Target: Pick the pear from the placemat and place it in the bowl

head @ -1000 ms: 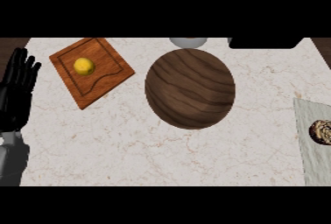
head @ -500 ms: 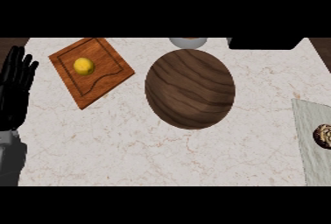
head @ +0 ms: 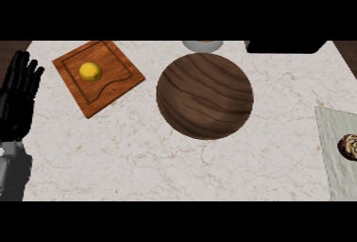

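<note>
A large dark wooden bowl (head: 203, 94) sits in the middle of the counter. At the right edge lies a pale grey-green placemat (head: 337, 165), and on it rests a brown mottled rounded thing (head: 349, 147), partly cut off by the view's edge; I cannot tell whether it is the pear. A small yellow fruit (head: 90, 71) lies on a wooden board (head: 105, 94) at the upper left. My left hand (head: 20, 97) rests open at the left edge, fingers up, holding nothing. My right hand does not show.
A small grey bowl (head: 202, 45) peeks in at the top edge behind the wooden bowl. A black object (head: 286, 46) lies at the top right. Bare marble counter (head: 160, 165) spreads across the lower middle.
The brown thing on the placemat sits slightly lower in the view than a second ago. The left hand has stayed in place.
</note>
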